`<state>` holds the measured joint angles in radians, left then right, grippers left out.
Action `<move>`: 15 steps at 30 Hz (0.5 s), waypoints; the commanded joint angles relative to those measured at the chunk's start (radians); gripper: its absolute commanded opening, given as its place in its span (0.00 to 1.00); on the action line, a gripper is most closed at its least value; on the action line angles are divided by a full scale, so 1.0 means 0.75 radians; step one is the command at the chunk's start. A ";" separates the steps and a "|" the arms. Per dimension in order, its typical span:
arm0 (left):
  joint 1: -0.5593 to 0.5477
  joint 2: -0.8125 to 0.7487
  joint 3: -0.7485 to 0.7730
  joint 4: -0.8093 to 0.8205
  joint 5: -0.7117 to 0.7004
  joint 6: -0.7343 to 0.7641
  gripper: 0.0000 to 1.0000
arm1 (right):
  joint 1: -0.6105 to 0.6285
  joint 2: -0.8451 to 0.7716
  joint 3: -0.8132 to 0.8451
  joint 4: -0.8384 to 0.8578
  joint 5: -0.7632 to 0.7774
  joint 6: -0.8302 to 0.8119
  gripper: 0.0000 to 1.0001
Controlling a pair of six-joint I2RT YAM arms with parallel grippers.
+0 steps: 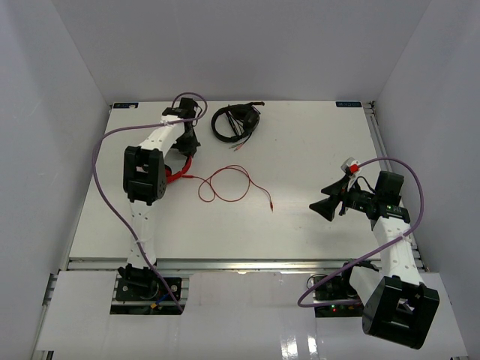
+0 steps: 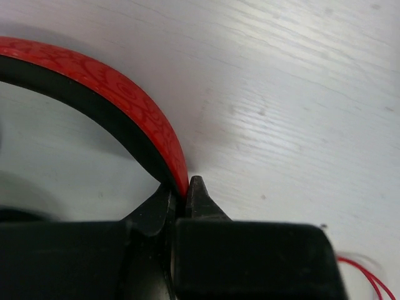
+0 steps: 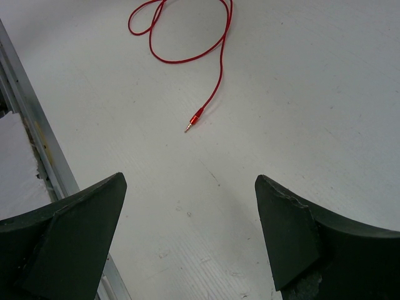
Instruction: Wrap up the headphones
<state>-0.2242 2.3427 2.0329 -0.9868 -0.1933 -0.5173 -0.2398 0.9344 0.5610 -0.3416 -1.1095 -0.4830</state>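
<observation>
A white table (image 1: 300, 232) fills the view from above, with plain pale walls on three sides. Two robot arms are bolted at the table's near edge.

The left arm (image 1: 144, 172), white and black with a purple cord looped beside it, reaches toward the table's far left corner. Its jaws are closed tight on the headphones (image 1: 177, 175), pinching the headband (image 2: 131, 100). In the wrist view the headband is a red patterned arc with a black inner lining, and it curves up and away from the jaws over the table surface.

The right arm (image 1: 390, 225) stretches over the right side of the table. Its black jaws stand wide apart and hold nothing, with bare table between them.

A second pair of headphones (image 1: 234, 121), black with its own cord bunched beside it, lies by the table's far edge, a little left of centre.

The red headphones sit on the far left part of the table, mostly hidden under the left arm. Their thin red cable (image 3: 219, 74) runs out to the table's middle, makes one loose loop there and lies flat. The cable ends in a small red plug (image 3: 195, 119) with a metal tip, lying near the table's centre, well apart from the right jaws.
</observation>
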 commanded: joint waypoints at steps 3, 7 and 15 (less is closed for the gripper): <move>-0.051 -0.552 -0.256 0.307 0.461 0.049 0.00 | 0.005 -0.021 0.054 -0.009 -0.022 -0.037 0.90; -0.051 -0.852 -0.528 0.579 0.896 -0.014 0.00 | 0.006 -0.021 0.050 -0.034 -0.048 -0.062 0.90; -0.059 -1.199 -1.279 1.605 1.566 -0.551 0.00 | 0.006 -0.045 0.039 -0.068 -0.114 -0.119 0.90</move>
<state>-0.2658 1.4848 1.3384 -0.2930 0.6673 -0.6763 -0.2398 0.9226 0.5610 -0.3740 -1.1400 -0.5348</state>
